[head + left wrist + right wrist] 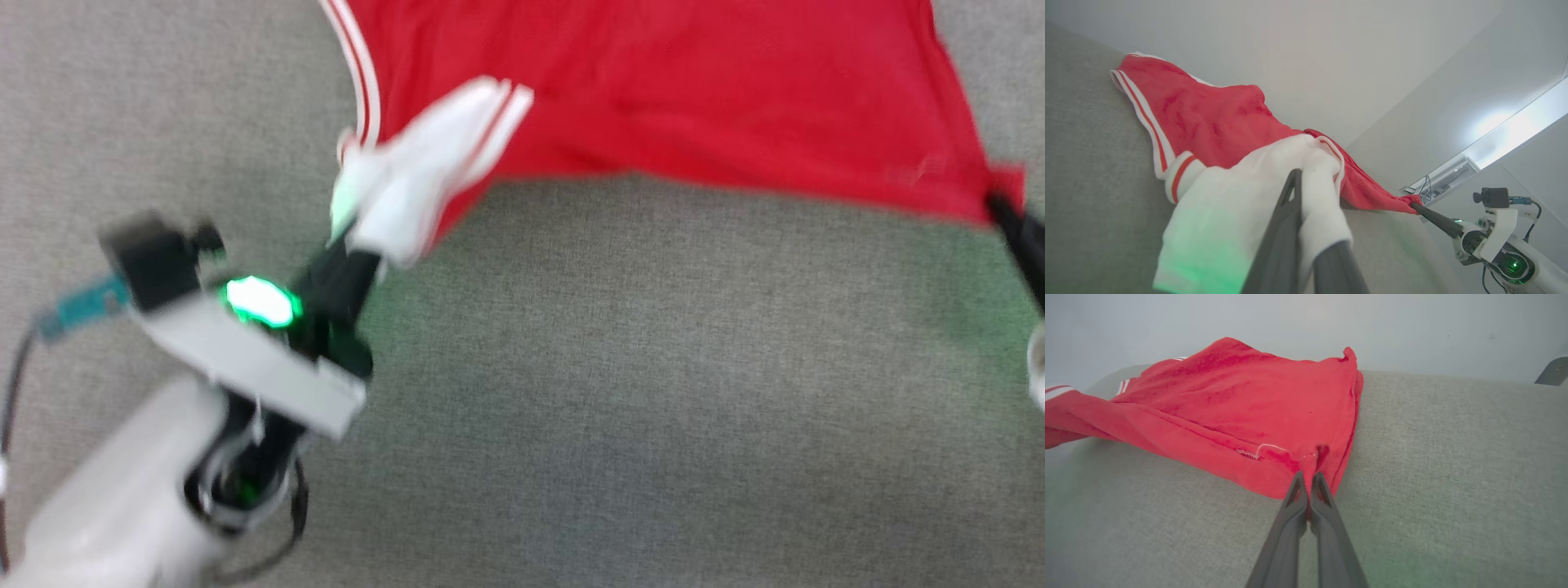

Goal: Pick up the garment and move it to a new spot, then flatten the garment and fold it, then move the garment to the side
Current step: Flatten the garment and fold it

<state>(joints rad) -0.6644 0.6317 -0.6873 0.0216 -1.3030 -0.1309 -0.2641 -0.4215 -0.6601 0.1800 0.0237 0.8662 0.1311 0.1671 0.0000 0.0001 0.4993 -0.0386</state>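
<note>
The garment (669,90), a red jersey with white sleeves and red-and-white striped trim, hangs stretched between my two grippers above the grey surface. My left gripper (359,237) is shut on its white sleeve, which bunches around the fingers (1294,192) in the left wrist view. At the head view's right edge my right gripper (998,200) is shut on a red corner of the garment (1241,408); the right wrist view has its fingertips (1310,479) pinching the hem. My right gripper (1414,206) also appears in the left wrist view, holding that corner. The lettering is hidden.
A grey fabric-covered surface (637,392) spreads under the garment. A pale wall (1306,322) rises behind it. A bright window strip (1515,126) lies at the far right of the left wrist view.
</note>
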